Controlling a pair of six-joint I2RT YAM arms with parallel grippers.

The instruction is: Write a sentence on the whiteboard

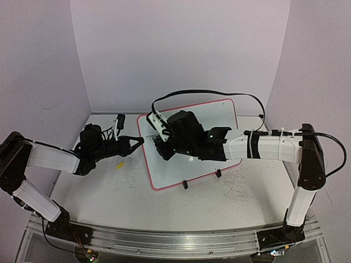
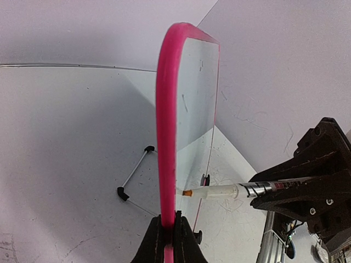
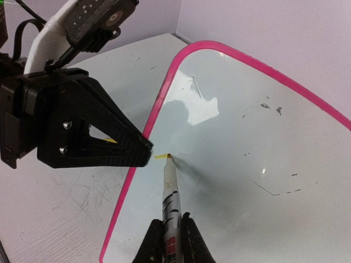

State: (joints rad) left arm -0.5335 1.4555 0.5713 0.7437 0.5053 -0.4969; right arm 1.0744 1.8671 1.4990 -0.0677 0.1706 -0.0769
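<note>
We pinch the whiteboard rim in our left jaws to steady it, while our right jaws clamp the marker, tip touching just beside them to write.

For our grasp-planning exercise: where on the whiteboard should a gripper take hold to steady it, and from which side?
Pinch the pink rim at the whiteboard's left edge, coming from the left. The board is propped up, so that thin edge is free; the left gripper clamps there, leaving the face for the marker.
</note>
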